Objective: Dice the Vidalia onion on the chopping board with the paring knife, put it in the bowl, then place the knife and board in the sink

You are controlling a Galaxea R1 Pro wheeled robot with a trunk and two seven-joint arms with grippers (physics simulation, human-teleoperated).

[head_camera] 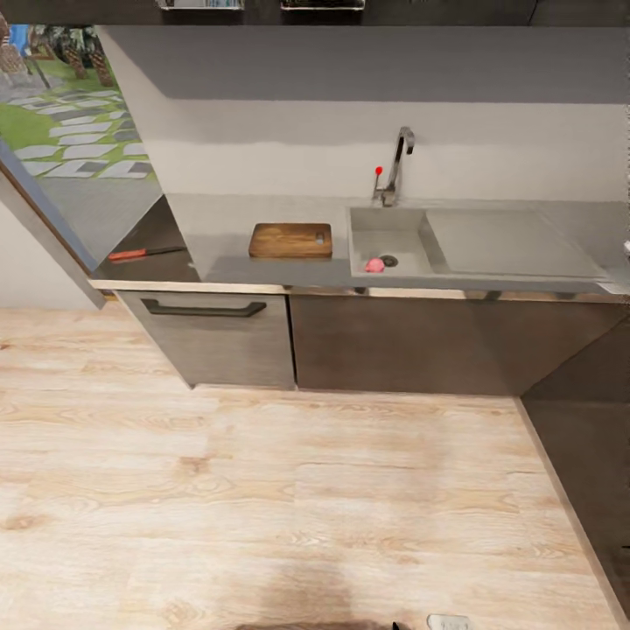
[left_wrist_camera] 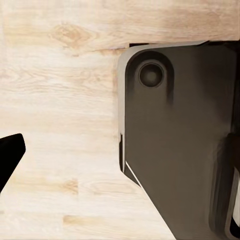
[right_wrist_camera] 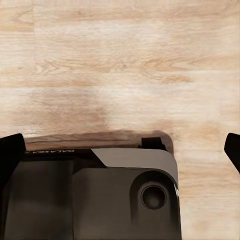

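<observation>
Well apart, Vidalia onion point(head_camera: 374, 265) in sink point(head_camera: 385, 229), chopping board point(head_camera: 290, 241) beside.

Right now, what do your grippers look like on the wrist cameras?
Little of them shows. In the left wrist view one black, blunt fingertip juts in at the frame edge. In the right wrist view two black fingertips sit at opposite edges, wide apart. No cables or markings are visible on them. The dark grey rounded body below is the robot's base.

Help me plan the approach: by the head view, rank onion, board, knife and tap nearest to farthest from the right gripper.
The right gripper hangs by the robot's base.
1. Onion, in the sink.
2. Board, left of sink.
3. Knife, far left, and tap, at back: too close to call.
</observation>
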